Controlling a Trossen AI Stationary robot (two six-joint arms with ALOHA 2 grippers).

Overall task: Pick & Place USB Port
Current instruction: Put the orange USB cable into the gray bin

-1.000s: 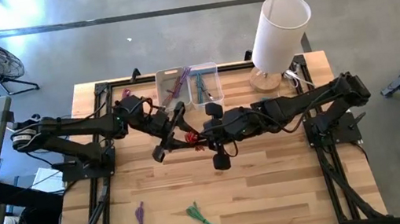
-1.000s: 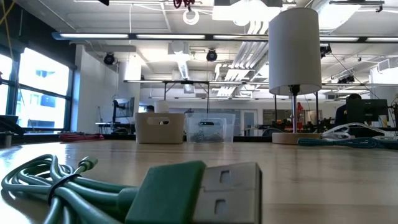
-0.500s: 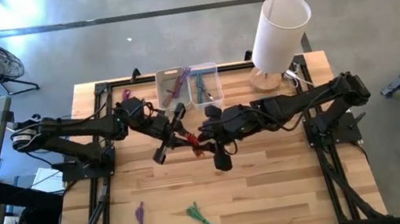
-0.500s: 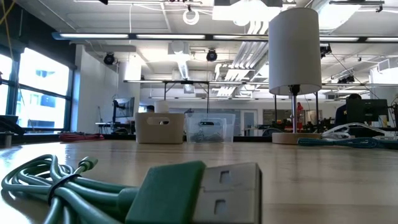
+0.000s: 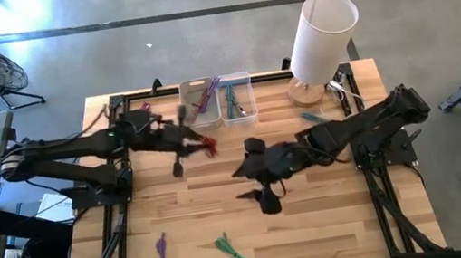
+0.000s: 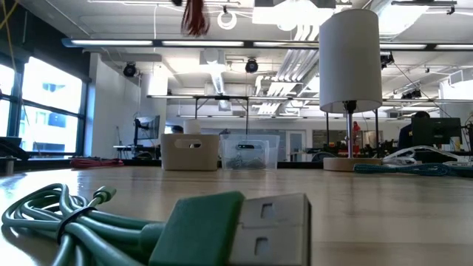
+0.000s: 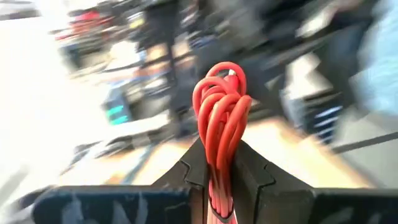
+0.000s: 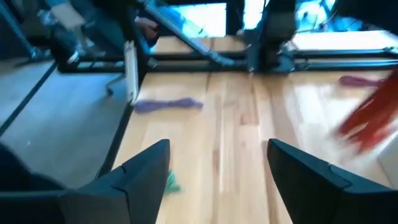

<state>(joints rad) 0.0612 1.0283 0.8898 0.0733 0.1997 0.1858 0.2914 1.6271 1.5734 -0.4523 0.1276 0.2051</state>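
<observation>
- Left hand of mine is clenched on the red cable, held above the bench near its far edge.
- Right hand is released and empty, mid-bench.
- Carry step, I judge; next calls for reaching the bins and letting go.

Light: bright and even over the desk; ceiling strip lights glare white in the low view.
Shadows: soft and short under both arms.
Blur: heavy motion smear behind the sharp red cable coil; smeared throughout in the right wrist view.
Focus: green USB plug soft at the near desk edge.
</observation>
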